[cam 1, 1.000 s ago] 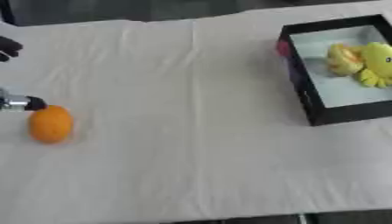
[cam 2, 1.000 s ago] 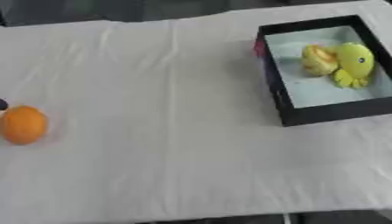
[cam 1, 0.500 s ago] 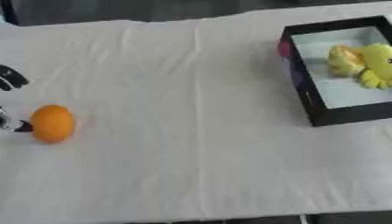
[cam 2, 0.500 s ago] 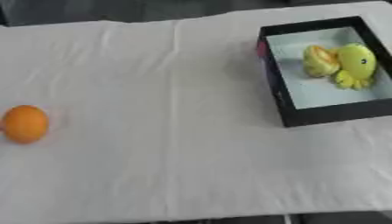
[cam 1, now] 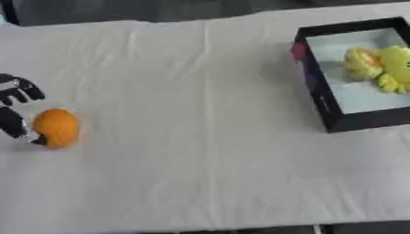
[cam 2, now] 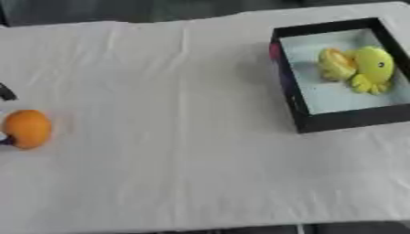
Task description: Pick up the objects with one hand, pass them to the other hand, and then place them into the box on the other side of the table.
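The orange [cam 1: 55, 127] is being touched at its left side by the left hand [cam 1: 16, 106], fingers spread and relaxed, nothing grasped, at the counter's [cam 1: 200, 137] left edge; the black box [cam 2: 340, 73] is being kept well apart, far right.

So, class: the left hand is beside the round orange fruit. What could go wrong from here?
1. The round orange fruit sits near the white-clothed table's left edge; a nudge from the left hand might roll it off.
2. The black rectangular box already holds a yellow soft toy, so space looks tighter.
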`<state>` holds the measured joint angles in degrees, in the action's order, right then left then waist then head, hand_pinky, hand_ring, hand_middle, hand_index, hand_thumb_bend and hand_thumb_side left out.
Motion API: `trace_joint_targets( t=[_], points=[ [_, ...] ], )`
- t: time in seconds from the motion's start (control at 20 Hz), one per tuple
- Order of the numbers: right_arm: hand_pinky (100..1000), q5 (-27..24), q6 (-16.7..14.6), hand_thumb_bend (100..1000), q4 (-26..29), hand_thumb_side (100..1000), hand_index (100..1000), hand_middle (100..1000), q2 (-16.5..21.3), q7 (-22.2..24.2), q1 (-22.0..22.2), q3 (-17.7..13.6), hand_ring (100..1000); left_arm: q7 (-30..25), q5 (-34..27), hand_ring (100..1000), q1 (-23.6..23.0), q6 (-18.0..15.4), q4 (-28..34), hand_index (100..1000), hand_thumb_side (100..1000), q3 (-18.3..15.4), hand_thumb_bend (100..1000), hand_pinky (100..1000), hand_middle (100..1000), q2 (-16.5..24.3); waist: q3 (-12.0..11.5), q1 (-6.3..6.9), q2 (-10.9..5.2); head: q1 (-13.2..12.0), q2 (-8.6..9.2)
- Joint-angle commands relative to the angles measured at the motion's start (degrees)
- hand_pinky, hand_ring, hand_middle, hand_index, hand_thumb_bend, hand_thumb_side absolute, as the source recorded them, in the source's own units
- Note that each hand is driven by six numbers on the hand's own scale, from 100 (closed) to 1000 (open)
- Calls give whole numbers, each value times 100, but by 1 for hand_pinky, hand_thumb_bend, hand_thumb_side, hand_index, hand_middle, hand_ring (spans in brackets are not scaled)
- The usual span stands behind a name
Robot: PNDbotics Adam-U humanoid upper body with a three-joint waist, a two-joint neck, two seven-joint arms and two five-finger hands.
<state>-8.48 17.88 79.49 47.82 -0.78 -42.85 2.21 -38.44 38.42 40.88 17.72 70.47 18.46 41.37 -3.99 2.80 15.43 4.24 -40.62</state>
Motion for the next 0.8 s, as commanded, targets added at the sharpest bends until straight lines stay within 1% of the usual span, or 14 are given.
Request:
trace_joint_targets(
  t=[0.05,0.15,0.2,0.3,0.4,0.6,0.8],
  points=[
    [890,-8,-2,100,54,542,891,873,136,-11,-63,-56,884,-64,275,838,145,-160,-117,777,100,11,530,846,776,63,-3,-7,-132,-24,32],
    [890,-28,-2,100,48,546,890,872,131,-27,-49,-60,883,-30,364,827,156,-176,-146,714,100,12,393,834,752,28,-2,-4,-129,-28,32],
    [890,-36,-3,100,49,546,889,871,131,-30,-44,-59,883,9,376,791,141,-172,-112,609,100,2,275,807,715,17,0,-5,-127,-23,36],
    [890,-48,-6,100,57,544,888,870,139,-27,-35,-57,882,56,254,773,91,-136,56,585,100,-39,253,786,704,30,-4,-5,-126,-17,37],
    [890,-61,-3,100,69,544,888,869,141,-23,-40,-57,881,96,68,765,34,-66,389,579,100,-94,241,780,694,105,-10,-4,-126,-16,44],
    [890,-78,0,100,103,530,890,872,140,-5,-96,-48,883,183,-376,729,-91,179,1306,576,100,-313,220,754,645,374,-30,-10,-131,5,46],
    [890,-88,9,100,150,515,892,874,87,27,-214,-40,883,532,-697,660,-173,495,2145,553,100,-587,181,707,579,559,-67,-22,-140,5,66]
  ],
)
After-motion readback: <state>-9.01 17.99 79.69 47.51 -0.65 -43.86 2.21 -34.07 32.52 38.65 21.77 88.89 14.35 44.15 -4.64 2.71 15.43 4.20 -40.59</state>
